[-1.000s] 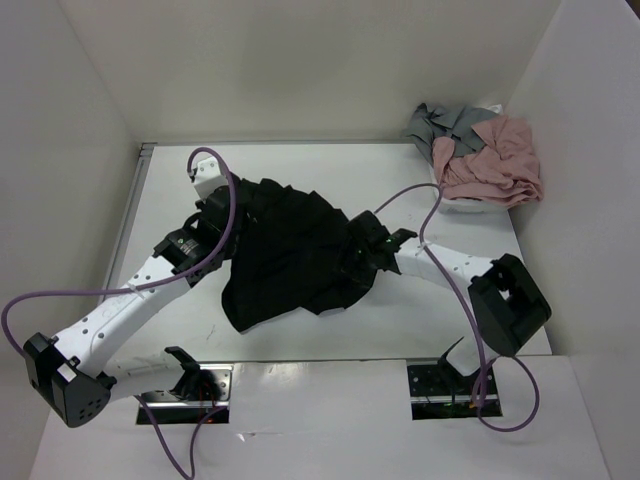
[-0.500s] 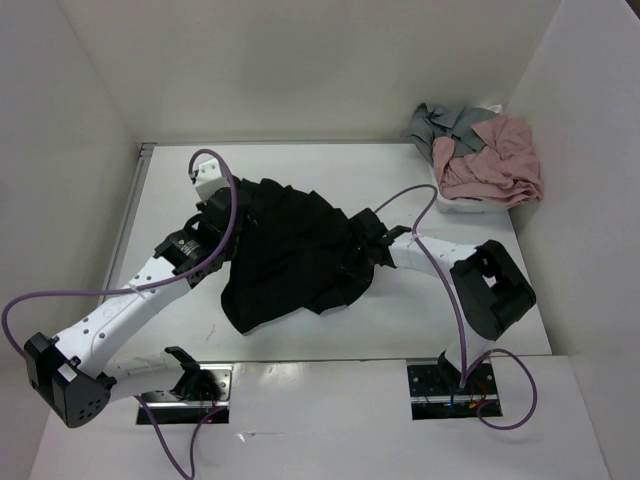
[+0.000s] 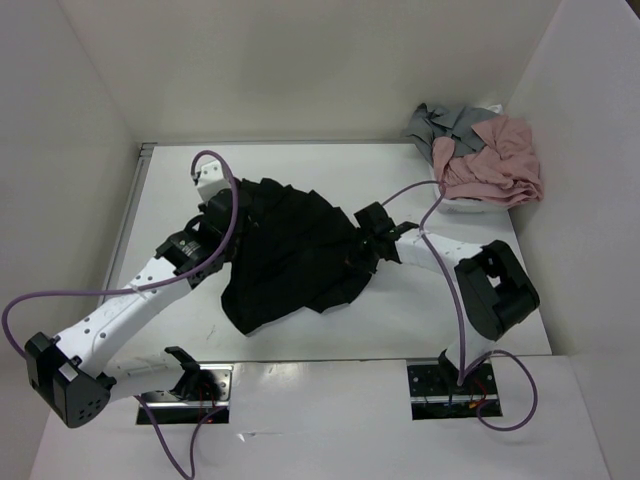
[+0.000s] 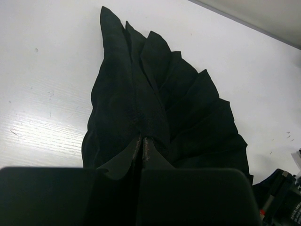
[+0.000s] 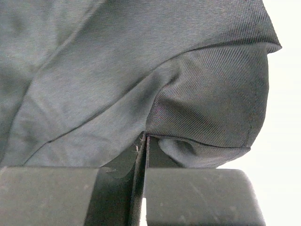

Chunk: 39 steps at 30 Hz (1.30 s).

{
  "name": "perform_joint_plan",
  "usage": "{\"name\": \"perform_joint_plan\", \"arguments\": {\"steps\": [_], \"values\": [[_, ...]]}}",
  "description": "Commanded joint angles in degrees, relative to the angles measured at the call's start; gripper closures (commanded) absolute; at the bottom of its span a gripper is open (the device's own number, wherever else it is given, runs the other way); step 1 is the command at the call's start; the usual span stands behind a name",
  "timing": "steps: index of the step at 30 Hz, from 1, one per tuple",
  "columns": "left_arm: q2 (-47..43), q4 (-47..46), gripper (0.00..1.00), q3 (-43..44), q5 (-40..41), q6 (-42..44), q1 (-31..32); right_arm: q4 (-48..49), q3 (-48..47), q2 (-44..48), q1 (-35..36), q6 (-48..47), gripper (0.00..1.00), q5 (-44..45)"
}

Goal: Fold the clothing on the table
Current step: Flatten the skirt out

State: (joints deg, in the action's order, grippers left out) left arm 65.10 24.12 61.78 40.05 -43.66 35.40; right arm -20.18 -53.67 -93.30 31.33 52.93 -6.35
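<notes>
Looking down from the overhead camera, I see the left claw (image 3: 218, 207) at the far-left edge of the clothing (image 3: 290, 255), its jaws pressed together with black fabric pinched between them. My left wrist view agrees: the claw (image 4: 142, 141) has both fingers meeting, and a fold of the clothing (image 4: 155, 94) runs straight into the seam between them. The pleats fan away from it over the white bench (image 4: 42, 70).

The clothing lies in the middle of the bench (image 3: 420, 315), a dark crumpled fan between the two arms, hanging lowest toward the near-left.

On its right edge sits the right claw (image 3: 366, 247), closed as well. Its wrist camera shows the claw (image 5: 145, 140) nipping a rounded fold of the clothing (image 5: 94, 70), fingers together with cloth caught at the tips.

At the back-right corner, well apart from the clothing, a pink garment (image 3: 495, 165) is heaped against a grey garment (image 3: 445, 122).
</notes>
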Motion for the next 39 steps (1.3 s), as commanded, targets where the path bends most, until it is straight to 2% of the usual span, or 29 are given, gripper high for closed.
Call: {"name": "perform_joint_plan", "arguments": {"steps": [1,4,5,6,8,10,15,17,19,21,23,27,33,39], "values": [[-1.3,-2.7,1.0,-0.8,-0.6,0.3,-0.2,2.1,-2.9,-2.6,-0.2,-1.2,1.0,-0.6],[-1.3,-2.7,0.99,-0.8,-1.9,0.9,-0.2,2.6,-3.5,-3.2,-0.7,-1.8,1.0,-0.6],[-1.3,-2.7,0.9,-1.4,-3.1,0.9,-0.2,2.6,-3.5,-3.2,-0.7,-1.8,1.0,-0.6],[-1.9,-2.7,0.59,-1.4,-4.0,2.6,0.3,2.0,-4.2,-2.6,-0.7,-1.8,1.0,0.3],[-2.5,-3.3,0.35,-1.4,-4.5,4.1,1.6,0.4,-5.3,0.2,-0.7,-2.3,1.0,1.5],[-3.2,-3.9,0.0,-1.4,-5.4,5.5,2.8,-2.3,-6.6,2.8,-1.3,-2.8,1.0,4.0],[-6.2,-4.1,0.0,-1.4,-18.1,12.6,3.9,-6.6,-11.4,10.9,-6.2,-6.4,1.0,5.3],[-8.0,-2.0,0.0,-0.9,-21.0,15.3,5.7,-6.6,-12.9,11.6,-8.9,-7.3,1.0,3.7],[-8.0,-0.9,0.0,-0.9,-27.3,18.6,6.3,-6.6,-12.9,12.2,-10.8,-8.0,1.0,2.6],[-8.0,0.1,0.0,-0.9,-29.4,20.1,9.1,-6.6,-13.4,11.7,-11.4,-8.5,1.0,1.4],[-6.8,0.1,0.0,-2.5,-28.8,20.1,13.0,-6.6,-13.9,11.1,-11.4,-9.1,1.0,0.1],[-4.0,-6.8,0.0,-6.9,-24.0,17.8,18.9,-6.1,-14.5,11.1,-11.4,-9.1,1.0,-2.2],[4.6,-21.0,0.0,-9.8,-19.8,15.3,23.5,-6.8,-14.5,11.1,-11.4,-10.4,1.0,-1.5],[13.9,-25.6,0.0,-9.8,-14.6,14.0,26.0,-7.9,-16.9,11.7,-12.5,-11.0,1.0,-1.5]]}}
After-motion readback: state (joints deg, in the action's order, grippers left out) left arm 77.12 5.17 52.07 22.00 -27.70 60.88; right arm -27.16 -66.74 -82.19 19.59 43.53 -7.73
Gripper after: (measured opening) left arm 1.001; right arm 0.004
